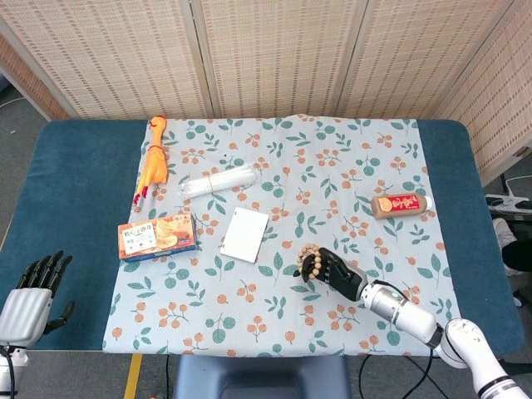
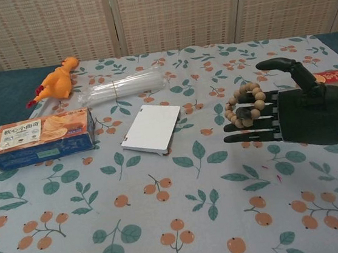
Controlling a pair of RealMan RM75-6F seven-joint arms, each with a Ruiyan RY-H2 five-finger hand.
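— Right hand?
— Carrying beads, looped over outstretched fingers, above cloth right of notebook.
— Left hand?
— Spread, holding nothing, off table's near-left corner.

On the table the white box lies middle; the biscuit box left of it, the straw bundle behind. The toy chicken lies far left; the bottle far right; the bead bracelet hangs on the right hand, right of the white box.
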